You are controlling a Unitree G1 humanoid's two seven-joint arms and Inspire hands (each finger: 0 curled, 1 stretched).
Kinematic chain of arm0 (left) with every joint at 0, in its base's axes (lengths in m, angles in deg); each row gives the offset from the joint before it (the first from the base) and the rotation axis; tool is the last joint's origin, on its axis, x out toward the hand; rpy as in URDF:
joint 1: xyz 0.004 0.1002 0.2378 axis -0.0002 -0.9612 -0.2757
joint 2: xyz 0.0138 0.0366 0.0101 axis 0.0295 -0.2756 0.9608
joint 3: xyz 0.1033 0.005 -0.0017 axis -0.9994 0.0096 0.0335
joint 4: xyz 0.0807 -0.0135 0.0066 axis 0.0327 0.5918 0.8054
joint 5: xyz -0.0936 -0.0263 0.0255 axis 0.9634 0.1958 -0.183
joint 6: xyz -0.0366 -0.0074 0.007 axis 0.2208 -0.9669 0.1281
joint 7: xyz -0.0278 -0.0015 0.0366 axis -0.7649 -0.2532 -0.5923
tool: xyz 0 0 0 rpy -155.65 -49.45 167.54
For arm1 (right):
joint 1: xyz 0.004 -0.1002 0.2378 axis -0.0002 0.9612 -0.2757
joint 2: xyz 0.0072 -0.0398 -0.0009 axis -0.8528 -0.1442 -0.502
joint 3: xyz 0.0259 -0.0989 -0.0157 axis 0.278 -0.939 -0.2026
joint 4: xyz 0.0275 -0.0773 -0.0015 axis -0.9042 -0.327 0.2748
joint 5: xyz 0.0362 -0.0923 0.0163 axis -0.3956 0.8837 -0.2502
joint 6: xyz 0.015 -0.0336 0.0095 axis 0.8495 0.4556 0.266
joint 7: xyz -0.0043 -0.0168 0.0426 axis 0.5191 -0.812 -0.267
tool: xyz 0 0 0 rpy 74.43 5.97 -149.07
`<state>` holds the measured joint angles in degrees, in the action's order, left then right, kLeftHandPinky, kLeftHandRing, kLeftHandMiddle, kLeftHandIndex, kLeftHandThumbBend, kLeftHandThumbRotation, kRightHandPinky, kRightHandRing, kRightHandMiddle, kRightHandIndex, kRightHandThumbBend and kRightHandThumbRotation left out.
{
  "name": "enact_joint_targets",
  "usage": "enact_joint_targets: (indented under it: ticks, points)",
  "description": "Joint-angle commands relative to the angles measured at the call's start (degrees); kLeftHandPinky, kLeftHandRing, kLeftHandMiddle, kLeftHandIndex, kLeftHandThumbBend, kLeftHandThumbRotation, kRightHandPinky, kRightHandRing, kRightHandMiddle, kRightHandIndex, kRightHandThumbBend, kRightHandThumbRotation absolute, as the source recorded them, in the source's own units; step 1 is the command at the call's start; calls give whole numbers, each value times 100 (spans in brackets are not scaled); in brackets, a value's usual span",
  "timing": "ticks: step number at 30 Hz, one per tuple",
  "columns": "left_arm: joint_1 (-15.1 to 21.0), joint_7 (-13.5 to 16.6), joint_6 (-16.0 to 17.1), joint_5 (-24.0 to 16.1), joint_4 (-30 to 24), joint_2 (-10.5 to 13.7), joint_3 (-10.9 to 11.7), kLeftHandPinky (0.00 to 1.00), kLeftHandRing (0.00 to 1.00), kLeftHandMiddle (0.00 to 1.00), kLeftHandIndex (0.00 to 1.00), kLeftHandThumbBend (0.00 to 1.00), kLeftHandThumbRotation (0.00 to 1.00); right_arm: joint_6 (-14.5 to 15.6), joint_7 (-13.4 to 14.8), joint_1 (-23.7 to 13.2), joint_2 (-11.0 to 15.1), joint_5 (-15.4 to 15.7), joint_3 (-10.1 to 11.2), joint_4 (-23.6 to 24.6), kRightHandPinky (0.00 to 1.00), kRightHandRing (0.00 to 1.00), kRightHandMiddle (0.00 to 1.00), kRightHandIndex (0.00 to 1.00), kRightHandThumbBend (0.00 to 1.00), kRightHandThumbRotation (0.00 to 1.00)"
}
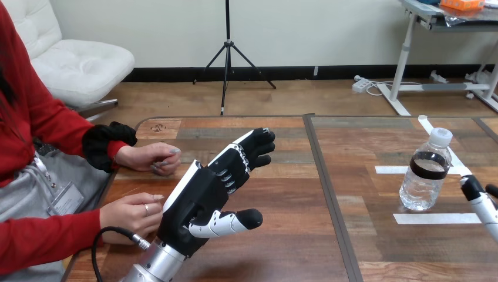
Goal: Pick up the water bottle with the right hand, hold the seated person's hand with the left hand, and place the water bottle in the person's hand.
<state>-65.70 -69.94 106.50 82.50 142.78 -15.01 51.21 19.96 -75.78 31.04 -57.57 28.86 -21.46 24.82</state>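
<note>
A clear water bottle (425, 171) with a white cap and a dark label band stands upright at the table's right. My right hand (480, 197) comes in at the right edge, just right of the bottle's base and apart from it. My left hand (220, 179) is raised over the table's left half, open, fingers straight and pointing away, thumb out to the right. The person's two hands rest at the table's left edge: the farther hand (150, 158) loosely curled, the nearer hand (134, 213) just left of my left wrist. Neither touches my hand.
The wooden table (293, 247) has a dark seam (326, 194) running front to back down its middle. White tape strips (437, 218) mark the surface around the bottle.
</note>
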Motion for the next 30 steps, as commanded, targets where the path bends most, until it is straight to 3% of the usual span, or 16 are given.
enact_joint_targets:
  ticks: [1, 30]
  points:
    - [224, -65, 17, 169, -88, -16, 117, 88, 91, 92, 89, 100, 47, -45, 131, -762, 299, 244, -107, -651, 83, 92, 91, 95, 100, 61]
    - [251, -275, 48, 284, -99, -1, 192, 89, 92, 92, 90, 100, 47, 618, 174, -2113, 575, 540, -488, -2686, 82, 91, 91, 95, 100, 58]
